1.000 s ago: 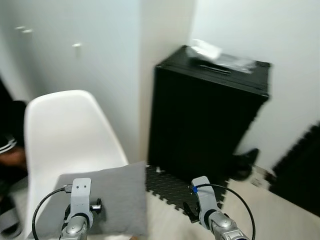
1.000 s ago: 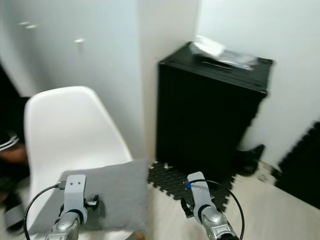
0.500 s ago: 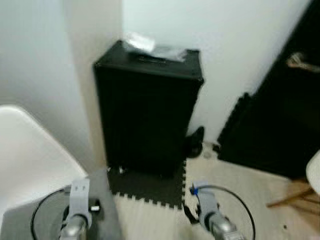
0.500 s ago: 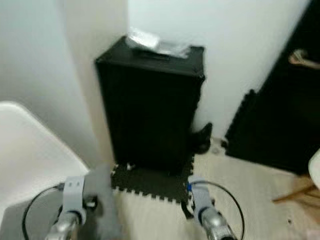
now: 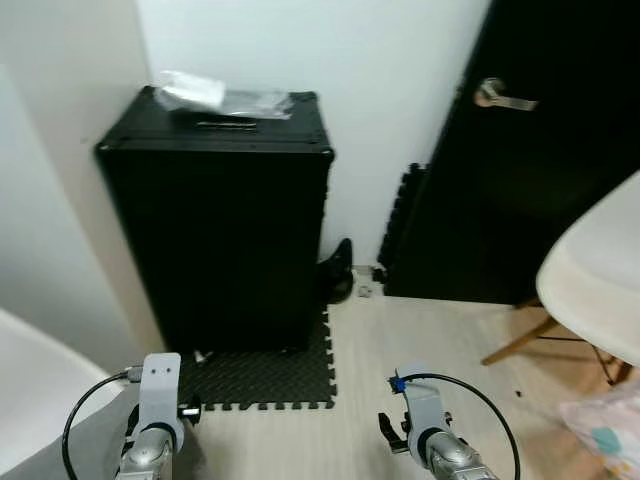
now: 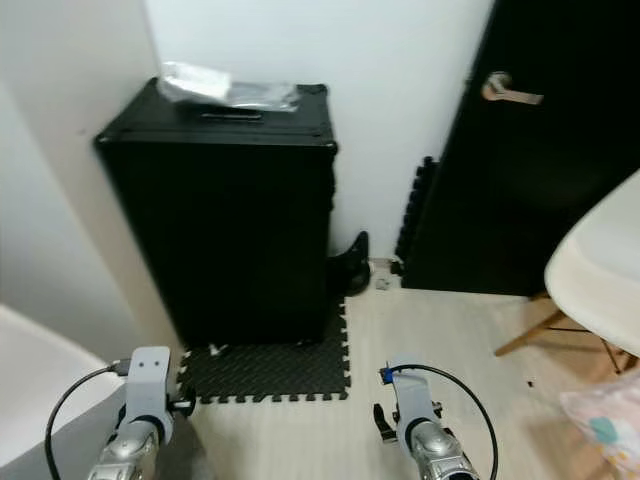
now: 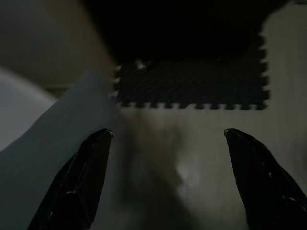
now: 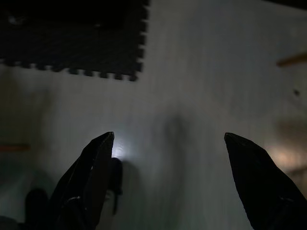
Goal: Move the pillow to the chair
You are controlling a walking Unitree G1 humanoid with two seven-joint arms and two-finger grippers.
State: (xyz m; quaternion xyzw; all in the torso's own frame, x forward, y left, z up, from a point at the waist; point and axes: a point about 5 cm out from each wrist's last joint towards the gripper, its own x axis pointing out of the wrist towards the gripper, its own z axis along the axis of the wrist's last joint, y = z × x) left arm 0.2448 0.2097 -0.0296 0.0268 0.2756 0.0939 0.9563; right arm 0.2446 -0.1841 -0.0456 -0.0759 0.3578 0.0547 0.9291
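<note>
I take the tall black case against the white wall as my landmark. On its lid lies a clear plastic bag; I can read no writing or label on the case or on the bag. At the foot of the case a black foam mat with toothed edges lies on the pale wood floor. Just beside the case, on the side toward my right, a black shoe stands against the wall, and beyond it is a black door with a silver lever handle.

The grey pillow is below and to the left of the case, near the mat's corner, lying on the white chair whose seat edge shows there. My left pincer hovers just over the pillow's edge with its fingers spread wide and nothing between them. My right pincer hangs over bare floor in front of the mat, also wide open and empty.

Well apart from the case, past the door, another white chair on wooden legs stands, with a pinkish patterned pillow in front of it.
</note>
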